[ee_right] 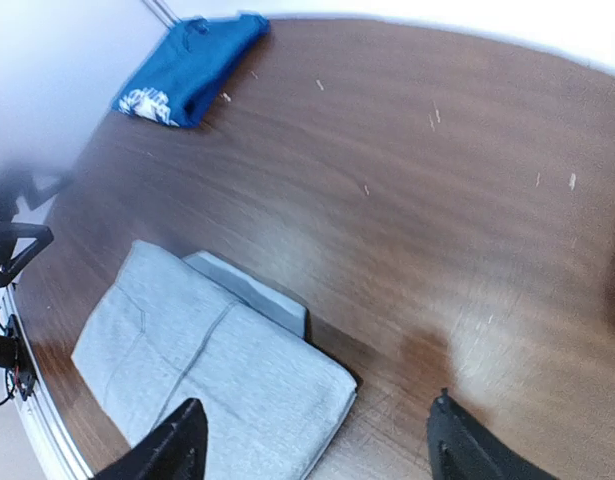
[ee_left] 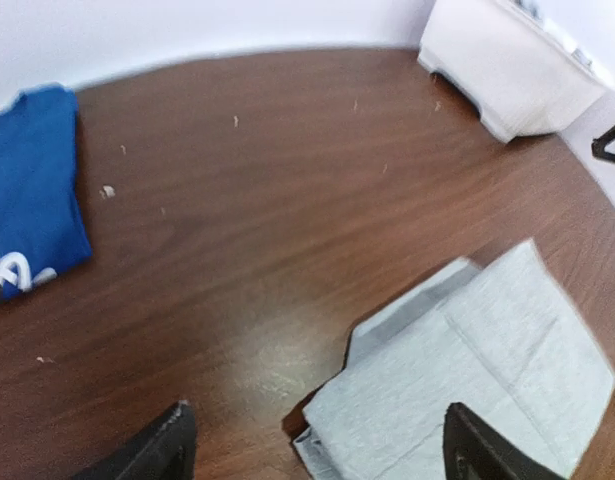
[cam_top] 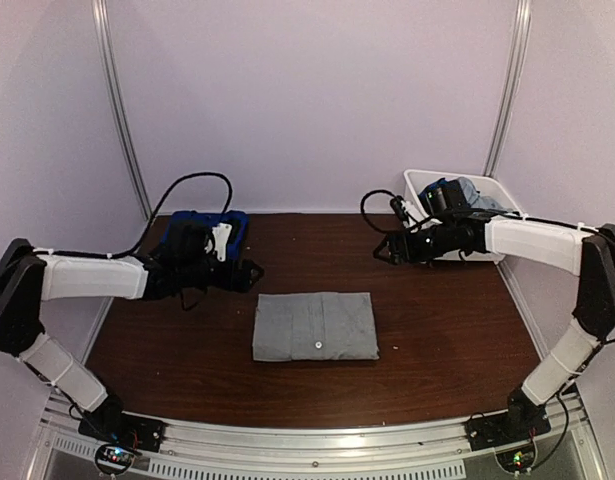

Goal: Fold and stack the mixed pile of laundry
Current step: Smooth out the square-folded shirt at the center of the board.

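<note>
Left gripper (ee_left: 317,452): fingers spread wide, nothing between them, positioned over the worktop (cam_top: 437,310) just beyond the far-left corner of the folded grey garment (cam_top: 315,325). Right gripper (ee_right: 312,448): fingers likewise spread wide, holding nothing, positioned near the far-right corner of the grey garment. The grey garment lies flat as a neat rectangle at the worktop's centre, toward the near edge. A folded royal-blue garment with white print (ee_right: 192,65) sits at the far-left corner. A white plastic bin (ee_left: 507,70) at the far-right corner contains further blue and grey cloth (cam_top: 459,190).
</note>
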Action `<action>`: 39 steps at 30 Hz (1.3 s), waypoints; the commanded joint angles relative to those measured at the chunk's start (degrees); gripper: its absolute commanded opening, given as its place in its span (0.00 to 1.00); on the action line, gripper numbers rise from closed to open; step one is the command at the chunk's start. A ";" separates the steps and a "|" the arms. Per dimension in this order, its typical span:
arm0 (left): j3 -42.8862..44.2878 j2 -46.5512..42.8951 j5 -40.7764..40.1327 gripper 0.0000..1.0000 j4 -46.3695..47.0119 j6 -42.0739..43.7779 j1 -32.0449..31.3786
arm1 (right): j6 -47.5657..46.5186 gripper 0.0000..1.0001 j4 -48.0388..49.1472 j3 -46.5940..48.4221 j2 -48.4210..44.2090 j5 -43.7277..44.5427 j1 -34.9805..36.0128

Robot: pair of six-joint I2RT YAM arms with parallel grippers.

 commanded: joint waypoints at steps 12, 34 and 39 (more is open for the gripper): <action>1.38 -19.40 11.34 0.98 -4.76 -5.78 -4.97 | 14.67 1.00 9.93 -8.28 -19.54 -9.85 -0.10; -13.13 7.82 18.51 0.98 40.03 -37.17 -19.31 | 44.28 1.00 49.10 -28.06 -2.02 -15.47 21.90; -17.01 12.11 15.73 0.98 43.47 -38.04 -18.70 | 43.94 1.00 52.73 -32.93 2.98 -15.77 20.01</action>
